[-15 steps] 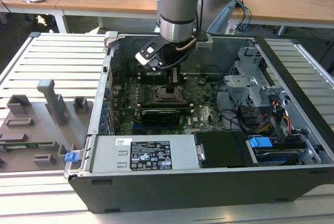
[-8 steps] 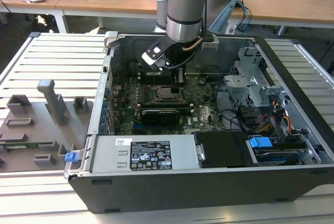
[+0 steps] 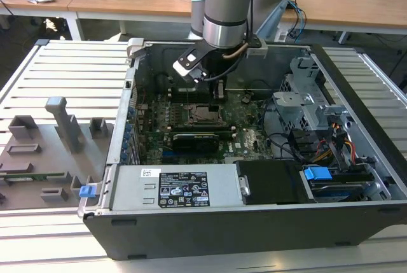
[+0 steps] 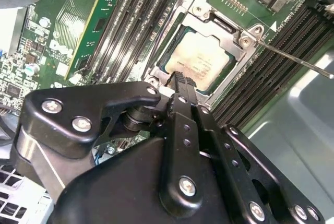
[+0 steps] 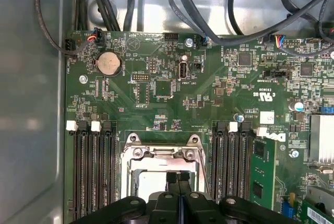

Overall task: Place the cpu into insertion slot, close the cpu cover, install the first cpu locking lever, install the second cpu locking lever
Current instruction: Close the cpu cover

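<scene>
**Q:** Tool state?
**A:** My gripper (image 4: pixel 180 76) has its fingers pressed together, nothing between them. In the second wrist view the tips sit over one edge of the chip. I can't tell if they touch it.
**Q:** Where's the cpu?
**A:** The cpu (image 4: pixel 201 62) lies flat in the insertion slot (image 3: pixel 205 115), pale top up. The cpu cover (image 4: pixel 211 24) lies down around it, chip showing through the window.
**Q:** Levers?
**A:** I see one thin metal lever (image 4: pixel 298 60) reaching out from the socket's corner, slanting over the memory slots (image 4: pixel 130 20).
**Q:** Exterior?
**A:** My arm (image 3: pixel 222 6) comes straight down into the open computer case (image 3: pixel 191 235), gripper just above the slot on the motherboard (image 3: pixel 254 139). A grey fixture board (image 3: pixel 38 158) lies beside the case, on the exterior view's left.
</scene>
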Motion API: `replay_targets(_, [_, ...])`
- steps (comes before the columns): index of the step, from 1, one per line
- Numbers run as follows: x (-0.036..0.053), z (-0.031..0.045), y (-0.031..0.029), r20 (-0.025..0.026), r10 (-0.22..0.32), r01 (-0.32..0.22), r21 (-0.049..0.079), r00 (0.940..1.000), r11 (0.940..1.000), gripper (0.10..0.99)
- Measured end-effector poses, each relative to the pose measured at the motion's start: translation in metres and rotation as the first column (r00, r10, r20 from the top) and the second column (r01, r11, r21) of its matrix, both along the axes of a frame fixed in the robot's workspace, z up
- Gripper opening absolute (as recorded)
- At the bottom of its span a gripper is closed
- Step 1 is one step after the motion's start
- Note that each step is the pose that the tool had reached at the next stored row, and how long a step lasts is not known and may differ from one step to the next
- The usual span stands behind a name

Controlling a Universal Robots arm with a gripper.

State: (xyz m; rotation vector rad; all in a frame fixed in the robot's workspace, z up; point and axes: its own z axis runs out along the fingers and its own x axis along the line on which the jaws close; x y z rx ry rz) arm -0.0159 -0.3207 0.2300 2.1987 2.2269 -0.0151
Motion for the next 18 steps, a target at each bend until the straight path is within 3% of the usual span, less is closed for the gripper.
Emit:
replay_targets(11, [0.0000,0.0272,0.0000,0.0000,0.000,0.000,-0.002,1.0000,1.0000,0.106])
replay_targets(18, [0.0000,0.0289,0.0000,0.0000,0.000,0.000,-0.002,1.0000,1.0000,0.106])
